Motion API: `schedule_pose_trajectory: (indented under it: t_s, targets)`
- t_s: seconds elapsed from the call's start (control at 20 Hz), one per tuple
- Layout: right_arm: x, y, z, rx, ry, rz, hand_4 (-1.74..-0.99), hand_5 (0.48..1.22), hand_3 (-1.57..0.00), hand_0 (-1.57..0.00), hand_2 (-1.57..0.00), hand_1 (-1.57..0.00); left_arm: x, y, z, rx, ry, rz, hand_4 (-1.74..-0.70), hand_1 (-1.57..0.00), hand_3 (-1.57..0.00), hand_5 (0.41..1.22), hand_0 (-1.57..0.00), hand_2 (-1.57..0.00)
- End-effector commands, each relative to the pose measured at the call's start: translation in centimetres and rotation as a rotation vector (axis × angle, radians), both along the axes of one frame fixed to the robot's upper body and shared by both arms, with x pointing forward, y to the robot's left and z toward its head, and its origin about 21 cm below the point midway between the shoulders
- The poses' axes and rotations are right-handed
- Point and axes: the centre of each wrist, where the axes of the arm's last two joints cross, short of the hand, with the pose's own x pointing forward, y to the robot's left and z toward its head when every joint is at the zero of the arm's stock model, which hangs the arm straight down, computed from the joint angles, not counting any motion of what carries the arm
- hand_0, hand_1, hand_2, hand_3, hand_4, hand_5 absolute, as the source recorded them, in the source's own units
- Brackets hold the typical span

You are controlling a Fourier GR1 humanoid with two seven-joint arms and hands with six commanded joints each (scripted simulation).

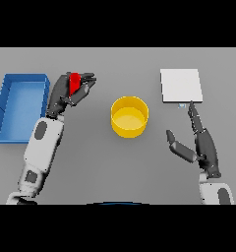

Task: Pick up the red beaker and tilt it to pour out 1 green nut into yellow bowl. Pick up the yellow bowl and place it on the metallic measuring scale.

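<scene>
On the left side of the table, the red beaker is held by the left hand, whose fingers are curled round it so that only part of the red shows between them. It is gripped close beside the blue tray and well apart from the yellow bowl, which stands at the middle of the table. By the look of it, the pick-up has been made, while the carry over and the pour are not yet done. No green nut can be made out in the bowl; its inside appears plain yellow. Whether a nut sits in the beaker cannot be told, since the beaker is mostly hidden by the fingers. Nothing is seen in the blue tray. Over on the right, the metallic scale lies bare, with nothing placed on it. The right hand is held near the scale's front edge, fingers straight and spread, thumb out to the side, nothing pinched. Left to do, it is judged: the tilt over the bowl, then the bowl's lift onto the scale.
</scene>
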Motion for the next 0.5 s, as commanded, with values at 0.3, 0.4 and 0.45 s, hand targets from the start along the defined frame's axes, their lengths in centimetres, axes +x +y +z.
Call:
schedule_pose_trajectory:
  t_s: [0.3, 0.4, 0.45]
  targets:
    - [0.1, 0.0, -0.1, -0.007, 0.029, -0.009, -1.194, 0.658, 0.0, 0.0, 0.0, 0.0, 0.5, -0.8, 3.1, 0.332, -0.052, -0.085, -1.74, -1.57, -1.56, 1.12, -1.57, -1.57]
    - [0.2, 0.1, 0.1, -0.012, 0.026, -0.009, -1.186, 0.66, 0.0, 0.0, 0.0, 0.0, 0.6, -1.5, 4.0, 0.48, -0.056, -0.128, -1.74, -1.57, -1.57, 1.125, -1.57, -1.57]
    - [0.4, 0.2, 0.3, -0.012, 0.034, -0.004, -1.183, 0.663, 0.0, 0.0, 0.0, 0.0, 0.6, -2.2, 4.5, 0.539, -0.057, -0.151, -1.74, -1.57, -1.57, 1.127, -1.57, -1.57]
